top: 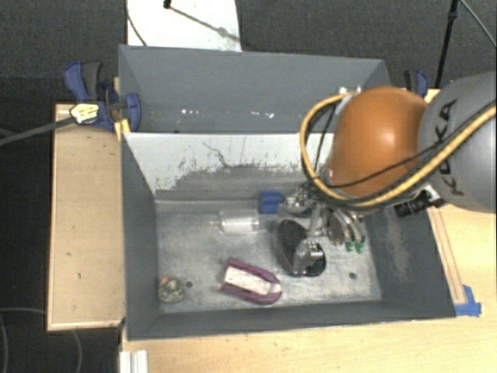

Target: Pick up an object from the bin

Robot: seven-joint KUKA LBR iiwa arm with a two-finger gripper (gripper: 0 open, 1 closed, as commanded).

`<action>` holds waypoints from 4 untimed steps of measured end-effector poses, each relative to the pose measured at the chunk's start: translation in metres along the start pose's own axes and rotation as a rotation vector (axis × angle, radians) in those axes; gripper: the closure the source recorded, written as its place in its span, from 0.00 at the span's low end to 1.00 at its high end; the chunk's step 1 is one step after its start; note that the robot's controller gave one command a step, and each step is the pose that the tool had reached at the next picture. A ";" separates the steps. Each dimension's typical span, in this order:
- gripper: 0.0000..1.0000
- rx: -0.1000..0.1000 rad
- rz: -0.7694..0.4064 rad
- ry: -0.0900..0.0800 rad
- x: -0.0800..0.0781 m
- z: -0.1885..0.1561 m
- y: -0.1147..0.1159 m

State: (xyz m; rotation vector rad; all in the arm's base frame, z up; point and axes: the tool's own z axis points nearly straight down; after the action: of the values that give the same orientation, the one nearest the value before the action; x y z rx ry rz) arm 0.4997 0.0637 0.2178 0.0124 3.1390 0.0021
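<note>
My gripper (314, 239) hangs low in the right half of the bin, under the arm's orange cover. Right beneath it lies a glossy black curved object (293, 249), which it partly hides; whether it touches that object I cannot tell. To its left a clear plastic bottle (242, 223) lies on its side, with a blue cap (269, 202) at its right end. A purple and white curved piece (250, 282) lies near the bin's front wall, to the front left of the gripper.
A small mottled greenish ball (171, 288) sits in the front left corner. A small green bit (356, 245) shows just right of the gripper. The arm and its cables cover the bin's right rear part.
</note>
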 end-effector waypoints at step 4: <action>1.00 0.001 -0.577 -0.007 0.008 0.030 0.074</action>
State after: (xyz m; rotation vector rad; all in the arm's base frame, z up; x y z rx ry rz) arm 0.4919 0.1378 0.1880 -0.8788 3.0060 -0.0004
